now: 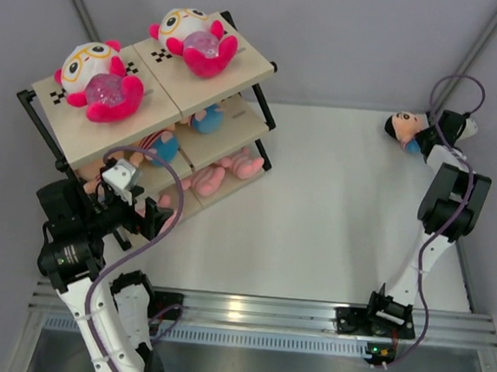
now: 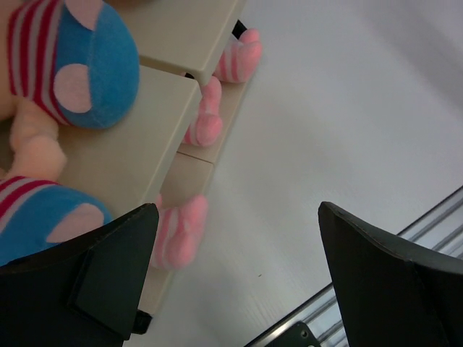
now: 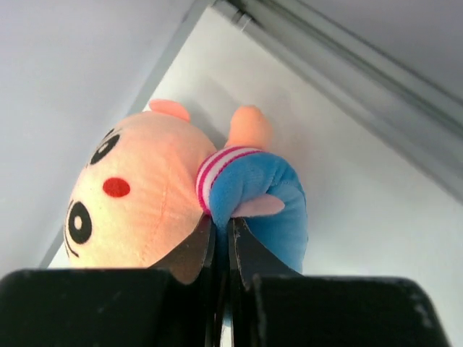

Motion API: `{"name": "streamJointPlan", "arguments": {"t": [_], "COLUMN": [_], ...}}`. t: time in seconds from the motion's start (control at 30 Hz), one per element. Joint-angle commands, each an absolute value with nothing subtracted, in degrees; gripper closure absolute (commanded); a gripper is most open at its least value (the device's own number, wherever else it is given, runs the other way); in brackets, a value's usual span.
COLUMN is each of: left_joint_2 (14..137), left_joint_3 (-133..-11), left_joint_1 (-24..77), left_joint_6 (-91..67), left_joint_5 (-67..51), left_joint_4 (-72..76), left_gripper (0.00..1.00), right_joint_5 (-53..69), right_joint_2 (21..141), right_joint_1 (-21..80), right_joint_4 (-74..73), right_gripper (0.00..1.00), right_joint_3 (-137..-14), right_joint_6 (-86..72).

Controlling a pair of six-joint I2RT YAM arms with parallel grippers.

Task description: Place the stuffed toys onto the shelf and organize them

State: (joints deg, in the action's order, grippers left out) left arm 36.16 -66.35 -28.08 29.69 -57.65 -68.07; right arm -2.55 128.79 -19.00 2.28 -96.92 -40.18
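The shelf (image 1: 246, 64) stands at the far left. Two white-headed hot-pink toys (image 1: 96, 81) (image 1: 196, 38) lie on its top boards. Striped, blue-bottomed toys (image 1: 160, 146) lie on the middle tier, and pale pink ones (image 1: 233, 165) on the bottom tier. My left gripper (image 1: 154, 217) is open and empty beside the shelf's near end; in its wrist view (image 2: 235, 238) a blue-bottomed toy (image 2: 87, 65) and pink feet (image 2: 177, 231) show. My right gripper (image 1: 424, 139) is in the far right corner, shut (image 3: 222, 228) on the blue bottom of a peach-faced toy (image 3: 137, 202), which also shows from above (image 1: 403, 126).
The white table (image 1: 334, 202) runs between the shelf and the right arm. Grey walls and a slanted frame post (image 1: 474, 49) close the far right corner. An aluminium rail (image 1: 264, 309) runs along the near edge by the arm bases.
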Motion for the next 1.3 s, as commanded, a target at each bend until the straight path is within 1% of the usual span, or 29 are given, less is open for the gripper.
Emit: {"name": "streamJointPlan", "arguments": {"t": [0.0, 0.07, 0.1, 0.17, 0.2, 0.3, 0.37, 0.4, 0.53, 0.57, 0.67, 0.77, 0.97, 1.27], "left_joint_2": [33.40, 31.91, 31.56, 31.12, 30.94, 30.94, 31.38, 31.38, 32.60, 32.96, 34.63, 35.94, 37.00, 35.77], "left_joint_3": [-72.41, -74.17, -75.92, -77.69, -79.44, -83.75, -85.68, -87.61, -93.06, -94.47, -101.84, -104.93, -103.81, -99.85], "left_joint_1": [-28.39, -28.13, -28.04, -27.25, -26.90, -25.93, -25.67, -25.49, -24.61, -24.44, -24.52, -24.52, -24.52, -24.52], "left_joint_6": [28.21, 28.83, 28.74, 28.30, 27.78, 26.20, 23.83, 21.21, 16.97, 16.79, 16.61, 17.31, 16.79, 16.52], "left_joint_5": [-52.22, -50.11, -49.58, -46.77, -45.37, -41.05, -37.55, -36.14, -29.54, -28.66, -25.06, -22.86, -22.59, -22.68], "left_joint_4": [-68.29, -68.20, -68.12, -68.20, -68.12, -68.03, -65.50, -64.43, -59.68, -59.33, -59.41, -59.24, -58.97, -57.48], "left_gripper": [0.02, 0.01, 0.01, 0.01, 0.01, 0.01, 0.01, 0.01, 0.01, 0.01, 0.01, 0.02, 0.01, 0.01], "right_joint_5": [-3.77, -5.44, -6.32, -8.52, -9.22, -11.42, -14.58, -15.98, -22.74, -23.72, -26.54, -27.77, -30.85, -33.65], "right_joint_2": [108.79, 102.60, 96.91, 91.78, 86.71, 78.44, 75.43, 72.97, 69.35, 69.08, 69.08, 71.19, 80.31, 92.44], "right_joint_1": [-14.07, -11.35, -8.12, -4.50, -0.74, 7.01, 10.62, 14.46, 24.15, 27.48, 32.58, 36.28, 41.21, 43.15], "right_joint_4": [10.01, 11.16, 11.25, 10.29, 10.20, 9.14, 7.66, 6.17, 4.75, 4.40, 3.43, 2.46, 1.58, 0.88], "right_gripper": [1.00, 1.00, 1.00, 1.00, 1.00, 1.00, 1.00, 1.00, 1.00, 1.00, 1.00, 1.00, 1.00, 1.00], "right_joint_3": [-87.57, -81.08, -79.47, -75.26, -73.93, -69.71, -69.00, -69.08, -68.73, -69.17, -70.65, -73.72, -81.72, -91.75], "right_joint_6": [-40.52, -39.99, -38.95, -37.80, -37.53, -39.02, -39.20, -38.76, -39.11, -39.29, -39.64, -39.38, -39.80, -45.53]}}
